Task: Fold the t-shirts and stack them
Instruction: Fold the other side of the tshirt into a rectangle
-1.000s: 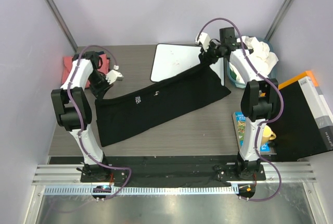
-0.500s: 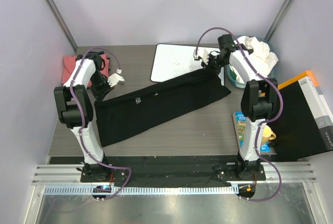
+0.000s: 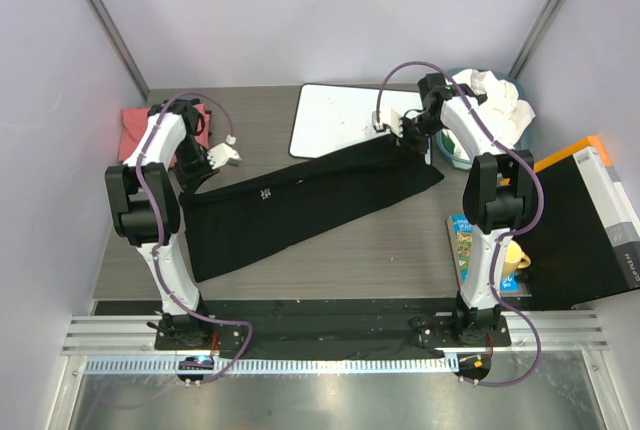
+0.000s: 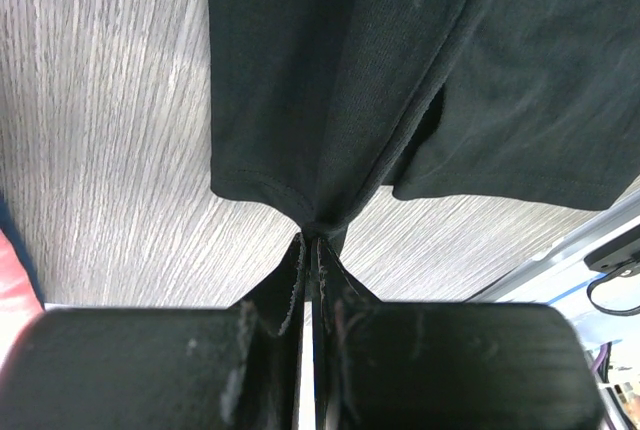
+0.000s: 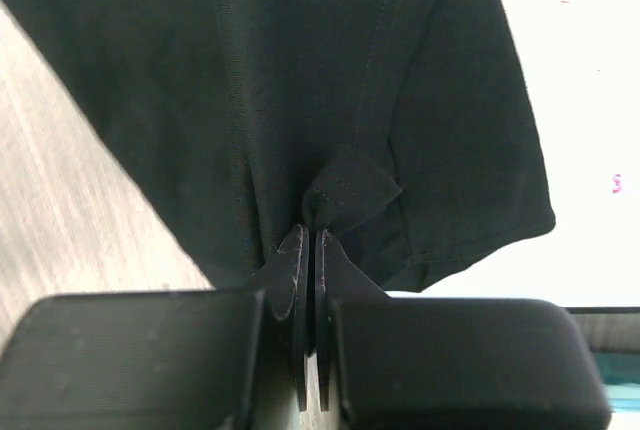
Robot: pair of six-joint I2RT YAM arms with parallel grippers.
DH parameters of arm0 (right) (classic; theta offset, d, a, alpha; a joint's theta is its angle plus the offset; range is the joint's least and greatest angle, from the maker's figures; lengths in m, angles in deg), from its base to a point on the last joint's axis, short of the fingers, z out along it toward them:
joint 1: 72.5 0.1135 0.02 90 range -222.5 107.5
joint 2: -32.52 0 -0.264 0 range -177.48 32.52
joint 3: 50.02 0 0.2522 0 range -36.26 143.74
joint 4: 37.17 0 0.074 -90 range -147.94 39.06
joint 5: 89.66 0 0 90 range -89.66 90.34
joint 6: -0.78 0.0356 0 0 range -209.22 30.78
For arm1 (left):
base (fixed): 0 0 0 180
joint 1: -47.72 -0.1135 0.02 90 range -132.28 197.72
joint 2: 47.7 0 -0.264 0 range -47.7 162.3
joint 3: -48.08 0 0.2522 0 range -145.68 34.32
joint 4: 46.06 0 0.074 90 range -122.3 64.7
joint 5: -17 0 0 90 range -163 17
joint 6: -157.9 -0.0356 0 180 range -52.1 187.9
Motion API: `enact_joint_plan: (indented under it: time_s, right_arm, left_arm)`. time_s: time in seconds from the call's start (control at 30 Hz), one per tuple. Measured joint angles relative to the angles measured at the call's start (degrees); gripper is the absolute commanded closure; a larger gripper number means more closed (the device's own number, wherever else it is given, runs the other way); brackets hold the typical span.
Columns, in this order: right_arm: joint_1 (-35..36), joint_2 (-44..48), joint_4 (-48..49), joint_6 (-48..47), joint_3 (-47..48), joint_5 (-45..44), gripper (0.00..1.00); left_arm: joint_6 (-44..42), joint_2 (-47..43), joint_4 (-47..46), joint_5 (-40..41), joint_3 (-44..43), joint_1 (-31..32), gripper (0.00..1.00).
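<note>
Brought nearer and lower over the last second, the right gripper (image 5: 310, 232) is clamped on one end of the soft black cloth t-shirt (image 3: 300, 205); the other end is pinched by the left gripper (image 4: 310, 242), cloth stretched across the grey wood-grain table (image 3: 400, 240).

Matt black cloth t-shirt (image 3: 300, 200) lies on a grey wood-grain table (image 3: 400, 240) beside a smooth white board (image 3: 335, 115).

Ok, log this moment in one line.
left gripper: shut on black t-shirt | right gripper: shut on black t-shirt | shirt stretched between both
</note>
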Motion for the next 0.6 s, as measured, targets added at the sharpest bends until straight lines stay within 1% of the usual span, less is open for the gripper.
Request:
enact_joint_plan:
  time_s: [0.23,0.3,0.33,0.37,0.43,0.47,0.57,0.6]
  right_arm:
    - [0.0,0.0,-4.0,-3.1,0.0,-0.5,0.99]
    - [0.0,0.0,-4.5,-3.7,0.0,-0.7,0.99]
    - [0.0,0.0,-4.6,-3.9,0.0,-0.8,0.95]
    - [0.0,0.0,-4.8,-4.0,0.0,-1.0,0.85]
    - [0.1,0.0,-5.3,-4.5,0.2,-1.5,0.76]
    - [0.2,0.0,-5.9,-5.0,0.3,-2.0,0.66]
    - [0.6,0.0,-8.7,-7.4,1.0,-3.7,0.54]
    - [0.7,0.0,-9.7,-8.3,1.2,-4.2,0.53]
  left_arm:
    - [-1.4,-0.1,0.0,0.7,0.5,0.5,1.0]
    - [-1.6,-0.1,0.0,0.9,1.2,0.7,0.98]
    - [-1.6,-0.1,0.0,1.1,1.4,0.9,0.92]
    - [-1.6,-0.1,0.0,1.2,1.5,1.1,0.87]
    - [-1.6,0.0,0.0,1.2,1.8,1.5,0.78]
    - [-1.5,0.1,0.0,1.4,2.1,1.7,0.78]
    - [-1.5,1.0,0.1,3.1,3.3,2.5,0.78]
    - [-1.5,1.6,0.2,3.7,3.6,2.6,0.79]
